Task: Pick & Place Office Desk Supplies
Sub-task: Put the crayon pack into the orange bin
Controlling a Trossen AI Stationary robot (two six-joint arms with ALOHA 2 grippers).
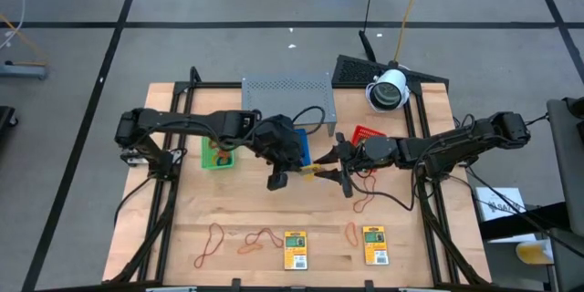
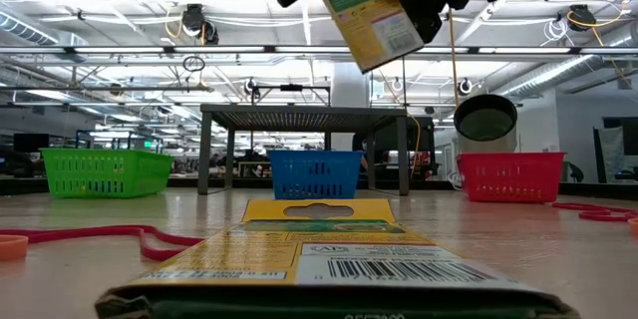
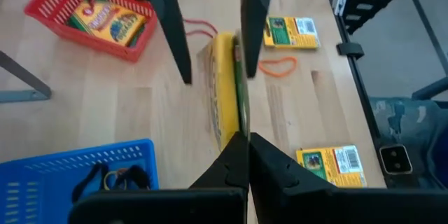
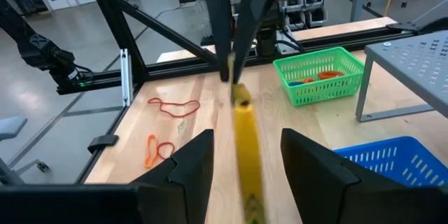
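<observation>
A yellow packet [image 3: 224, 77] hangs in the air over the table's middle, edge-on in both wrist views. My left gripper [image 3: 241, 147] is shut on one end of it. My right gripper [image 4: 245, 175] faces it from the table's right, open. Its two fingers stand on either side of the packet's other end [image 4: 246, 154], with a gap on each side. In the high view the packet [image 1: 311, 170] lies between the two grippers. Two more packets [image 1: 294, 248] [image 1: 375, 245] lie flat near the table's front edge, with orange-red rubber bands [image 1: 212, 242] [image 1: 260, 239] beside them. My left gripper pinches the end of the packet [image 3: 234, 127] between its two fingers, one on each flat face. The fingers come from the table's left, slanting down. The packet is lifted clear of the table and sticks out beyond the fingertips toward my right gripper, standing on edge.
A green tray [image 1: 217, 153], a blue tray [image 1: 302, 149] and a red tray [image 1: 365, 134] holding a packet stand in a row behind the grippers. The grey perforated shelf [image 1: 287, 96] stands at the back. Another rubber band [image 1: 363, 203] lies below my right gripper.
</observation>
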